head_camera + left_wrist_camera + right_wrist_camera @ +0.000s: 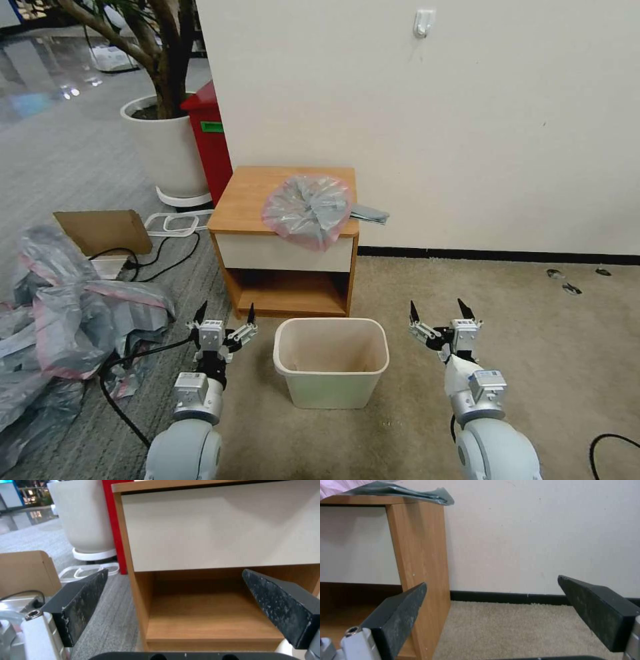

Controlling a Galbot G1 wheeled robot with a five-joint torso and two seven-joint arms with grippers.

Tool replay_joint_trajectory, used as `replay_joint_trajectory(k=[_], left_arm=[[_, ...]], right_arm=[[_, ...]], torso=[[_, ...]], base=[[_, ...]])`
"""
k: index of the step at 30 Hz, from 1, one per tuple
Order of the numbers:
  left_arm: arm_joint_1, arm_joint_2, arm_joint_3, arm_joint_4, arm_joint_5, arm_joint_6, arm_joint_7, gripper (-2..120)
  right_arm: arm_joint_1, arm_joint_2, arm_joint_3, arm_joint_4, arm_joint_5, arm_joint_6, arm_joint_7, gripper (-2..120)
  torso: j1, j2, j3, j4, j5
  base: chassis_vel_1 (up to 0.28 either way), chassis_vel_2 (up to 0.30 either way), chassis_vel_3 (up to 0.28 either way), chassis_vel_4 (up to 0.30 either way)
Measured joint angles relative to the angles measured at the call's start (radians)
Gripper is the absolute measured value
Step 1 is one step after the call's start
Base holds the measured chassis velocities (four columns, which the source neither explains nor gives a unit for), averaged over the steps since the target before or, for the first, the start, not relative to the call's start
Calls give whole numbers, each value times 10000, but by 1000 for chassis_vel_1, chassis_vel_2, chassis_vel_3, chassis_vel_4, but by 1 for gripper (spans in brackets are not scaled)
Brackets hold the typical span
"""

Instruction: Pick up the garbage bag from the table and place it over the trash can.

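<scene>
Nothing of the task is done yet: the garbage bag (pixel 309 209) lies crumpled on the bench (pixel 248 197) at twelve o'clock, beyond the bare trash can (pixel 331 361). We hold our left gripper (pixel 225 316) at nine o'clock of the can and our right gripper (pixel 441 311) at three, fingers wide and empty; lifting and fitting the bag remain

Garbage bag (pixel 400 491) wholly within the frame.
</scene>
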Motion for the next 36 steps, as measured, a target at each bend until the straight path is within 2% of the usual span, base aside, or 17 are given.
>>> replay_joint_trajectory(k=[33,35,36], left_arm=[[1,0,0,-1,0,0,0,100],[22,8,-4,-37,-12,12,1,100],[213,99,-103,-362,-141,145,-31,100]], right_arm=[[0,0,0,0,0,0,0,100],[-26,2,1,29,6,0,4,100],[-258,45,23,390,107,-33,96,100]], torso=[[0,0,0,0,0],[0,0,0,0,0],[1,0,0,0,-1]], base=[[0,0,0,0],[0,0,0,0],[0,0,0,0]])
